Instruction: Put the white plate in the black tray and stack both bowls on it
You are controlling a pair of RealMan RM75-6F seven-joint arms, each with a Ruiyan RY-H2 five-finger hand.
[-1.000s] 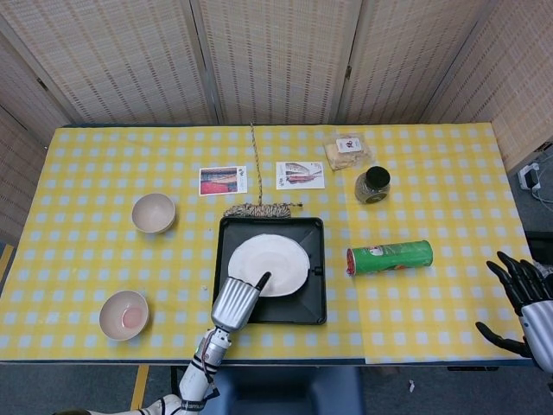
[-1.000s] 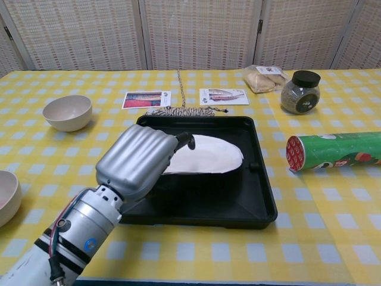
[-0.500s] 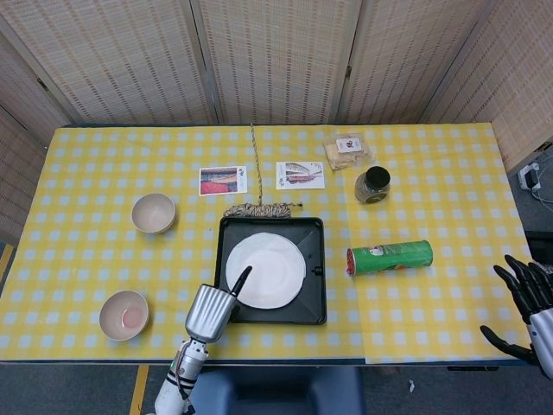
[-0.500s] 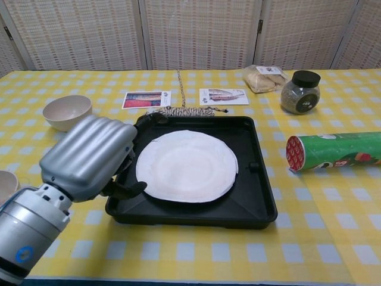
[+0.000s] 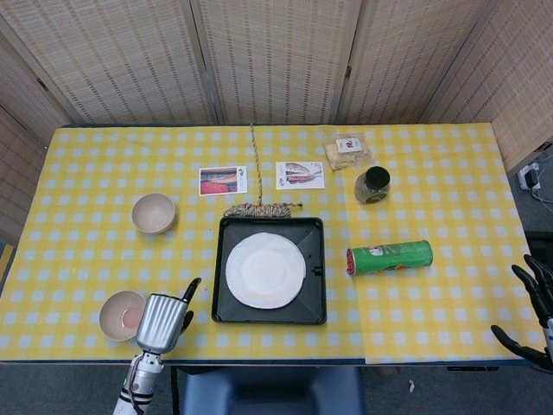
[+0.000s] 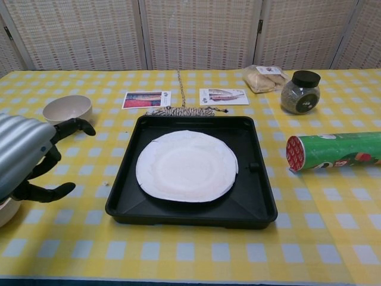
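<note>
The round white plate (image 5: 265,270) lies flat inside the shallow black rectangular tray (image 5: 314,309), a little left of the tray's middle, with nothing on it. The tray sits near the front edge of the surface covered with a yellow-and-white checked cloth (image 5: 432,173). Just behind the tray lies a coil of speckled twine (image 5: 258,209), a loose strand running toward the back. Left of the tray, well apart from it, stands a beige round bowl (image 5: 153,213), upright and empty; nearer the front left corner is a second beige bowl with a pinkish inside (image 5: 119,313). The left hand (image 5: 163,321) hovers just beside this second bowl, between it and the tray, its dark fingers (image 6: 72,126) apart and lightly curled with nothing in them. The right hand (image 5: 532,313) shows only at the far right edge beyond the surface, fingers spread and holding nothing. To the right of the tray a green cylindrical snack can (image 5: 390,257) lies on its side. Behind it stands a glass jar with a black lid (image 5: 372,184), and beside that a clear bag of pale contents (image 5: 347,152). Two printed picture cards (image 5: 223,181) (image 5: 300,175) lie flat behind the twine.
</note>
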